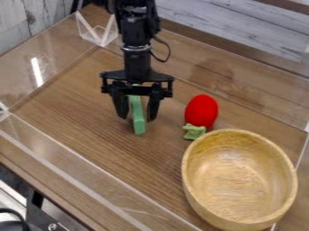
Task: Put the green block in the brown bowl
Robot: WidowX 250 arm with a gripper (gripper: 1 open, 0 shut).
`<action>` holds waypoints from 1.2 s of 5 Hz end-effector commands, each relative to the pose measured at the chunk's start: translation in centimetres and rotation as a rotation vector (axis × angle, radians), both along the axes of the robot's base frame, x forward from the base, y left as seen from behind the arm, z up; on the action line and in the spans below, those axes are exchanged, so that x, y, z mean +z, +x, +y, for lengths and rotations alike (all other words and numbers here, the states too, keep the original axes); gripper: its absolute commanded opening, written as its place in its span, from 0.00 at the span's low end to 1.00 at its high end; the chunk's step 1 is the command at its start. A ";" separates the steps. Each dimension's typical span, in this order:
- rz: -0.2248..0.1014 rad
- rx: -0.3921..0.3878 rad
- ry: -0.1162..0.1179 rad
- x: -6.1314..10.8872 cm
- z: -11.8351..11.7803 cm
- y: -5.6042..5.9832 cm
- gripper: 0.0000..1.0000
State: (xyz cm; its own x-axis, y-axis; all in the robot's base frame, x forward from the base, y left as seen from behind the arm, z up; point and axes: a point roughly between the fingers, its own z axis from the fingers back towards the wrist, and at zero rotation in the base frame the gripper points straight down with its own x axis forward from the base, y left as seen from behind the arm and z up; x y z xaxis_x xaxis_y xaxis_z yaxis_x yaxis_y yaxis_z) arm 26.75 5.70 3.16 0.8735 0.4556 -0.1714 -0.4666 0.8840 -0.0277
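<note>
The gripper [137,112] points down at the green block [139,118] on the bench [72,117] — fingers [121,107] straddle it, grasp unclear — the brown bowl [239,178] stands apart.

The green block [140,117], a thin light-green bar, lies flat on the counter [72,117] with its long axis running away from the camera, well apart from the empty, upright brown bowl [239,178] at lower right.

Single raised front view, angled down at table [72,135]
</note>
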 end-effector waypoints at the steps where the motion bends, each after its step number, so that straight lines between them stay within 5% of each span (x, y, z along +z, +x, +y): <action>1: -0.053 0.022 -0.004 1.6 0.4 1.2 0.00; 2: -0.059 0.024 -0.027 2.7 0.4 1.1 1.00; 3: -0.067 0.032 -0.046 3.7 0.3 1.1 1.00; 4: -0.064 0.034 -0.037 3.2 0.3 1.3 0.00; 5: -0.056 0.031 -0.024 2.8 0.1 1.3 0.00; 6: -0.044 0.029 -0.018 2.7 -0.1 1.0 1.00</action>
